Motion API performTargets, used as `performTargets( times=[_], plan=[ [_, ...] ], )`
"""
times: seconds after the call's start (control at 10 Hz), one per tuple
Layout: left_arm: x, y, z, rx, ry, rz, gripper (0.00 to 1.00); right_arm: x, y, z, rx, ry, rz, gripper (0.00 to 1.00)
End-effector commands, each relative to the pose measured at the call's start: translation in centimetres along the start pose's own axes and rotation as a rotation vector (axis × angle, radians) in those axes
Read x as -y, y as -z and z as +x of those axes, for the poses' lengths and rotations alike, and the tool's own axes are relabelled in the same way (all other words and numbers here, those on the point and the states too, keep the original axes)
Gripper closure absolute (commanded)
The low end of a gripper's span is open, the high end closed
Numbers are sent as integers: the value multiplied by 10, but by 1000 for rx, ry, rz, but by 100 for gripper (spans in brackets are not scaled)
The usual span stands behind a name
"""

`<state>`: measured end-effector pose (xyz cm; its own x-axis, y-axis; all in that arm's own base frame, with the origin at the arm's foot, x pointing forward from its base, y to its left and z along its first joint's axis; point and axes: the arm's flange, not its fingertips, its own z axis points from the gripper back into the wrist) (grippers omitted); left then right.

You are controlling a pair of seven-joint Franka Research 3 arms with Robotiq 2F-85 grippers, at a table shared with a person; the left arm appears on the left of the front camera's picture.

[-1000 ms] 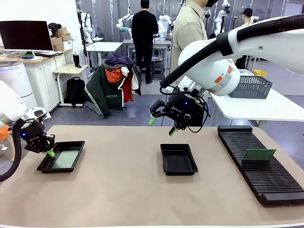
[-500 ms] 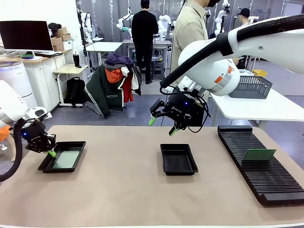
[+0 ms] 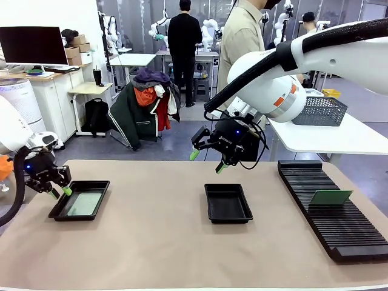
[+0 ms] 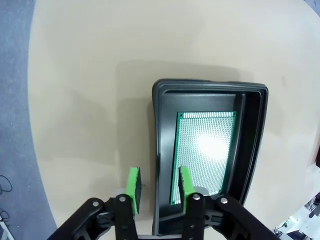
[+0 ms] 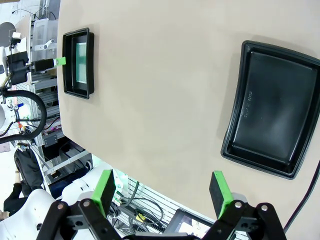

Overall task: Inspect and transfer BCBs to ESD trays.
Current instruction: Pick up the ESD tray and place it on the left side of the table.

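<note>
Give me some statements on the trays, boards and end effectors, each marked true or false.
A BCB lies flat in the left ESD tray. True.
The middle ESD tray holds a board. False: it is empty.
The left end effector is clamped on the BCB. False: it is open, holding nothing.
The right end effector is open, above the table. True.
A green board stands in the black rack. True.

Green BCB [image 4: 204, 150] flat in left black ESD tray [image 4: 252, 140]; second tray [image 3: 228, 204] mid-table; another BCB [image 3: 330, 197] tilted on rack [image 3: 339, 227].
</note>
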<state>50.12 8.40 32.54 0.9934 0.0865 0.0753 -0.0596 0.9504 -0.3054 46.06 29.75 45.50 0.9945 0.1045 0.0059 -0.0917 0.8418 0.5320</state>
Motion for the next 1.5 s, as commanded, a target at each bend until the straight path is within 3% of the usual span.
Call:
performTargets(
  times=[0.0,0.1,0.2,0.3,0.4,1.1,1.4],
  plan=[
    [2,-17,-15,-6,-6,31,25,-3,0,2,3,18,-21,0],
    [5,-26,-17,-7,-5,54,39,-3,0,2,3,18,-21,0],
    [12,-37,-20,-19,2,77,7,-3,0,2,3,18,-21,0],
    [21,-53,-23,-24,11,120,21,-3,0,2,3,18,-21,0],
    [30,-67,-26,-22,23,159,0,-3,0,2,3,18,-21,0],
    [77,-134,-28,-57,94,303,0,-3,0,2,3,18,-21,0],
    [74,-131,-29,-45,114,269,0,-3,0,2,3,18,-21,0]
  ],
)
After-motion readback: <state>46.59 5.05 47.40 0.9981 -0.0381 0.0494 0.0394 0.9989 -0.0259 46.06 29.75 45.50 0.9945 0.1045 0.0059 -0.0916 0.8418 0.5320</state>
